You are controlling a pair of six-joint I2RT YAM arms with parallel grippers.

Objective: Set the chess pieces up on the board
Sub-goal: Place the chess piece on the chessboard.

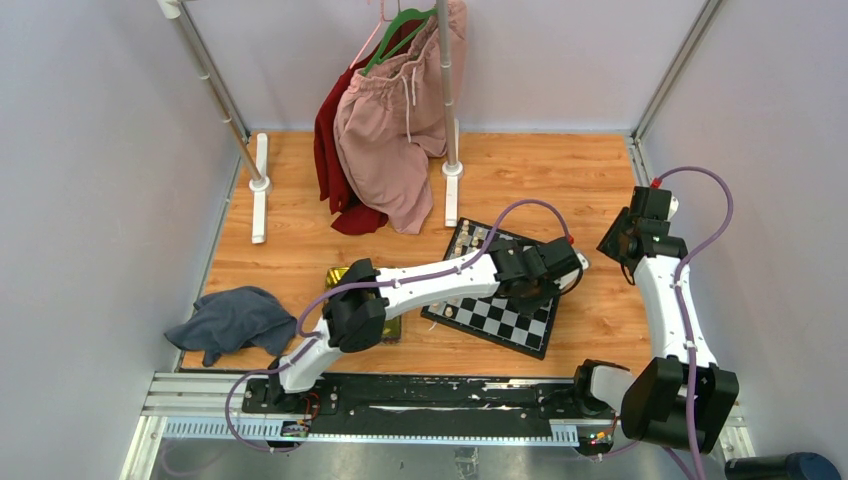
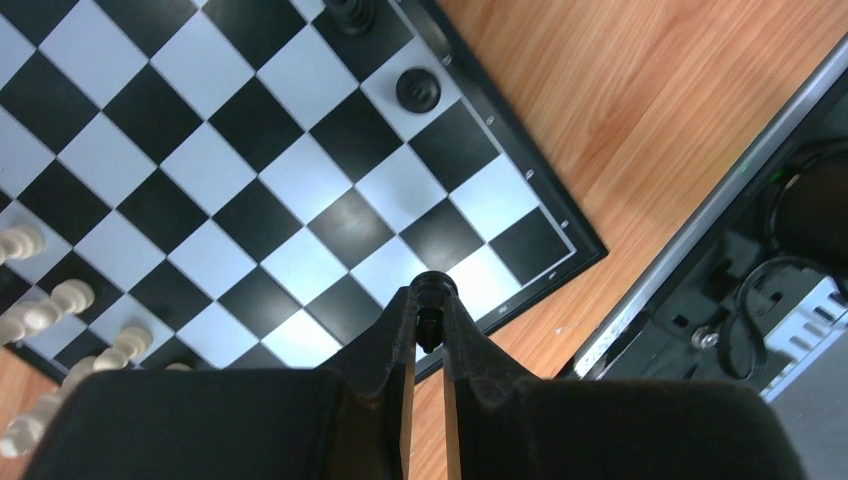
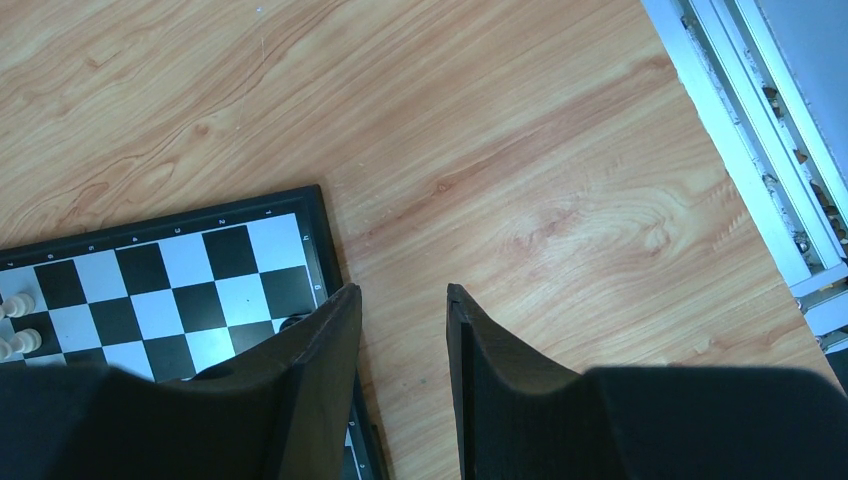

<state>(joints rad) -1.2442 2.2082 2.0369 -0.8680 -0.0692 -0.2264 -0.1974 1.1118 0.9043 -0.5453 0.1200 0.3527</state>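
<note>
The left gripper (image 2: 428,322) pinched a black piece (image 2: 433,292), low centre of its wrist view, over the board (image 2: 250,200)'s edge row, probably to seat it there. The right gripper (image 3: 402,296) hung half-open and empty beside the board, seemingly keeping clear.

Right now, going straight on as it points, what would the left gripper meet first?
Probably the board, an edge square near its corner; the black chess piece pinched in the left gripper would touch first.
</note>
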